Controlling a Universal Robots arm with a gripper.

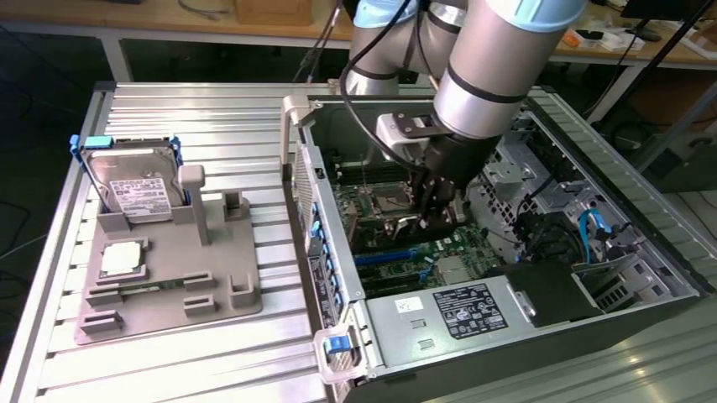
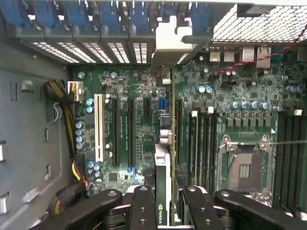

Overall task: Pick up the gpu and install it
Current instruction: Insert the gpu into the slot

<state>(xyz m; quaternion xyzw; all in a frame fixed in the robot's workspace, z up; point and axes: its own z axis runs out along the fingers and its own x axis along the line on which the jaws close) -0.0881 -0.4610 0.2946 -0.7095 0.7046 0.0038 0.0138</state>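
Clamping one gpu (image 2: pixel 162 165) edge-on in the gripper (image 2: pixel 167 199), jaws partly closed on the card. Pointing its silver bracket (image 2: pixel 170 38) straight away from the fingers, at the rear slot wall; lining its long axis up with the black slots of the one motherboard (image 2: pixel 139 76) just beyond. Not telling if seated. Reaching the single arm (image 1: pixel 493 75) steeply down into the open case (image 1: pixel 302 180). Seeing, well off to the side, one hard drive (image 1: pixel 134 189) and one square chip (image 1: pixel 121 259) on one grey fixture (image 1: pixel 224 290).
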